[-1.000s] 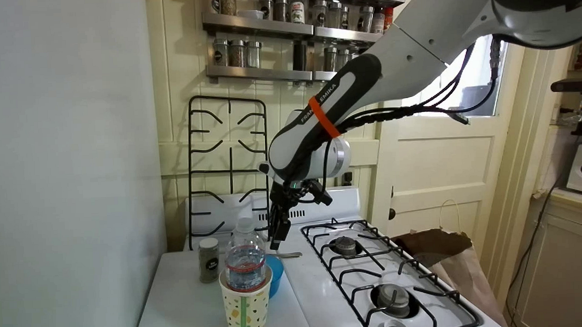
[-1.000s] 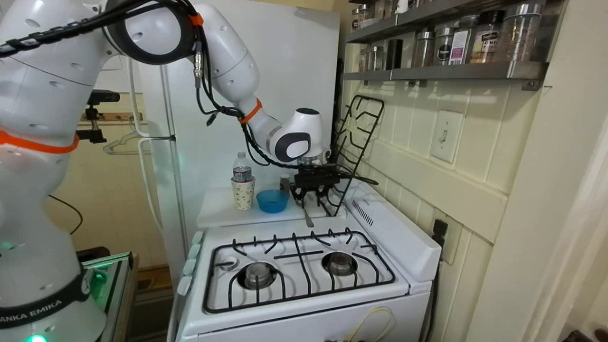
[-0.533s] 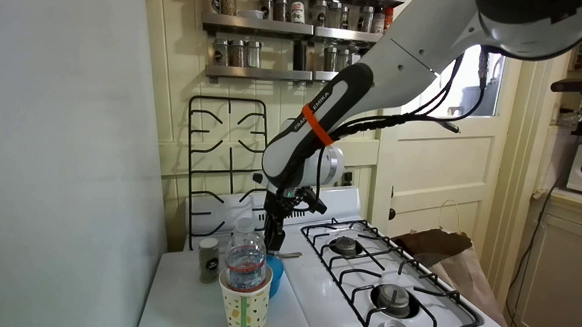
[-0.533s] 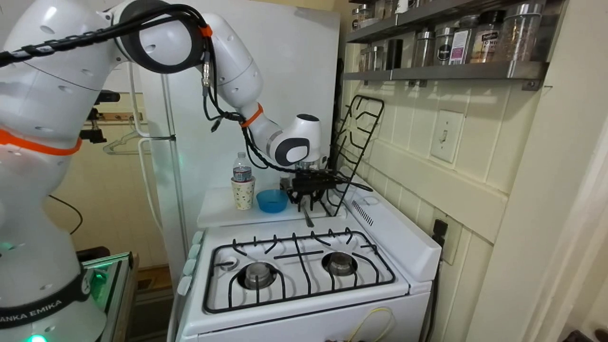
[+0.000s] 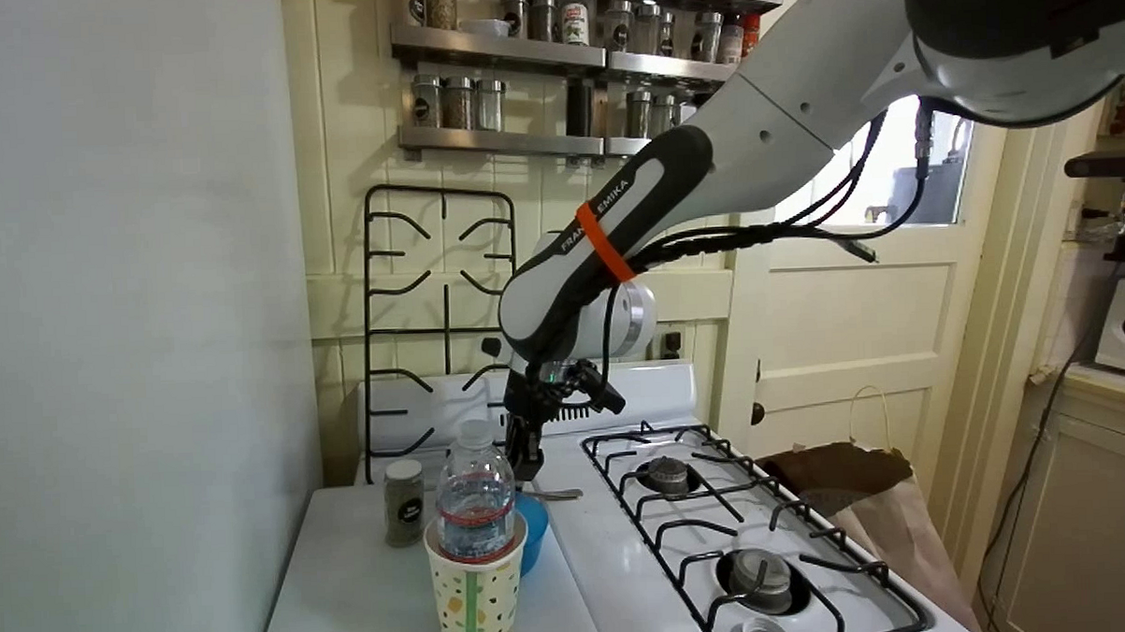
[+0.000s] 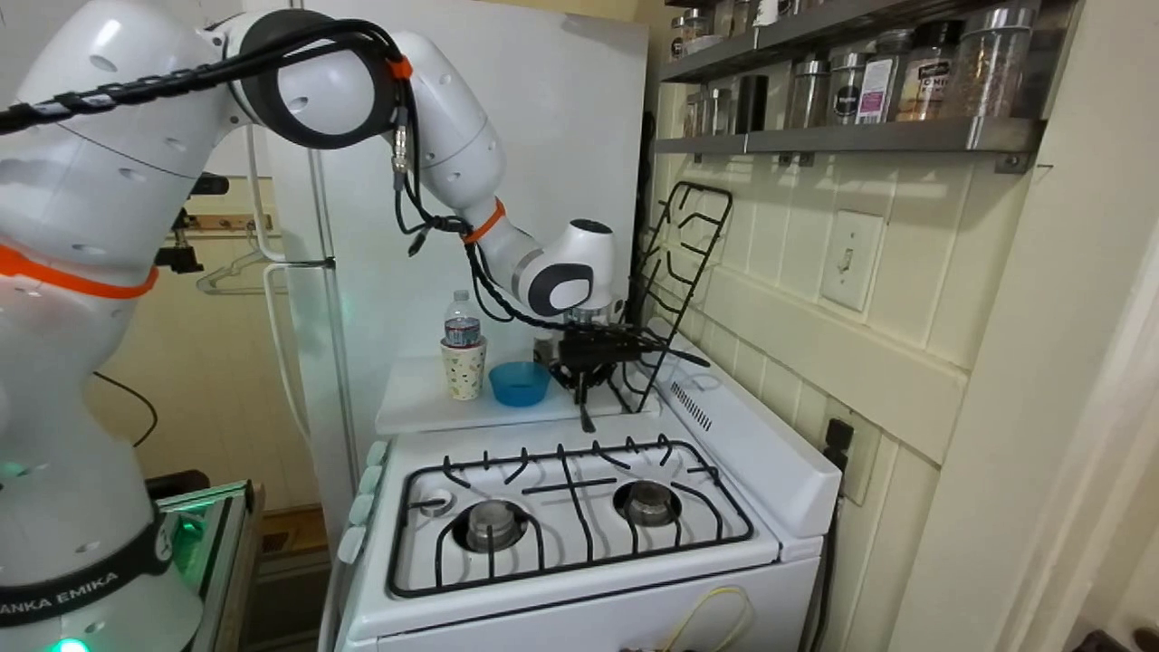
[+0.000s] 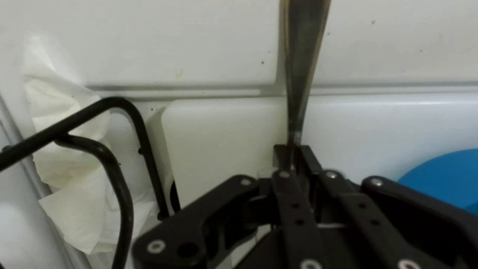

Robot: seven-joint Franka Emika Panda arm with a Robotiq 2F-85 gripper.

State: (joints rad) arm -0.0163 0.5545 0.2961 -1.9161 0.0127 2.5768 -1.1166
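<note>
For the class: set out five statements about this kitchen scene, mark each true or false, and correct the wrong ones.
1. The fingers are closed on a metal utensil. True.
2. A plastic bottle sits in the patterned cup beside the bowl. True.
3. The bowl is red. False: it is blue.
4. One black grate stands propped on its end. True.
5. The metal utensil lies inside the bowl. False: it is outside, between the fingers.

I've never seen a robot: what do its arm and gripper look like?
The arm is glossy white with rounded segments, dark panels, orange bands and white "EMIKA" lettering on black. Black cables run along it. The gripper is black, with jointed, angular fingers dotted with silvery screws.
</note>
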